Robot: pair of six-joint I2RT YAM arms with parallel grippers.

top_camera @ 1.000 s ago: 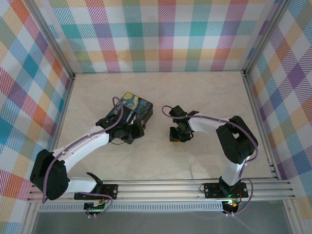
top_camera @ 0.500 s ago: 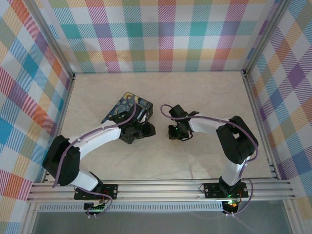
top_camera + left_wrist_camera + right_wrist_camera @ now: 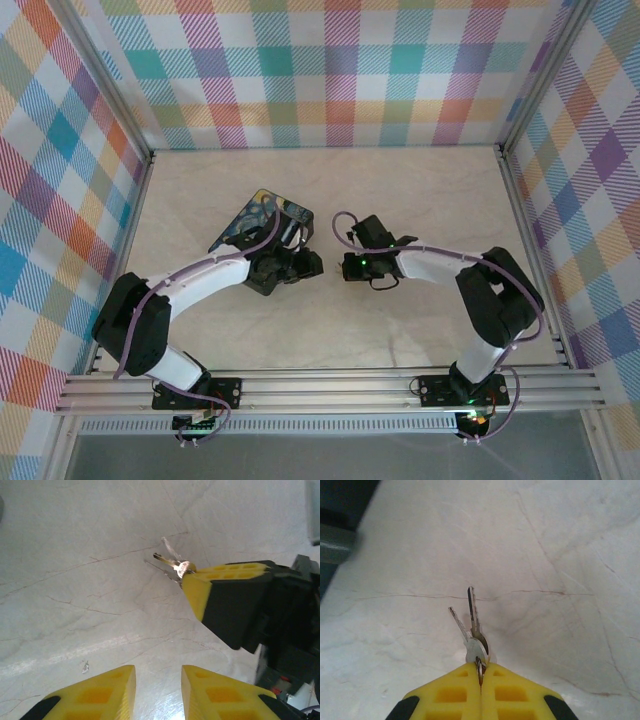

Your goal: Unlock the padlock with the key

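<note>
Right pincer (image 3: 480, 669) is clenched on the keys (image 3: 474, 625): two silvery keys on a small ring, the ring pinched between the yellow pads (image 3: 451, 695), blades fanned slightly apart and sticking straight out ahead of the tips over the pale marbled surface (image 3: 560, 555). Can't tell whether the blade tips touch the surface. Left pincer (image 3: 157, 676) is released, jaws partly apart, with bare surface (image 3: 75, 540) in the gap and nothing gripped. From the left wrist camera, the right pincer (image 3: 194, 581) sits ahead and to the right of the left one, with the keys (image 3: 172, 565) poking out of its tip, well apart from the left fingers (image 3: 107, 692). In the overhead view the two pincers face each other tip to tip, left (image 3: 308, 262) and right (image 3: 347, 268), near but not touching. The box (image 3: 262, 212) with the blue-and-yellow painted lid lies just behind the left pincer, partly under that wrist. Padlock position: cannot tell, nothing I can pick out as it around either pincer.
</note>
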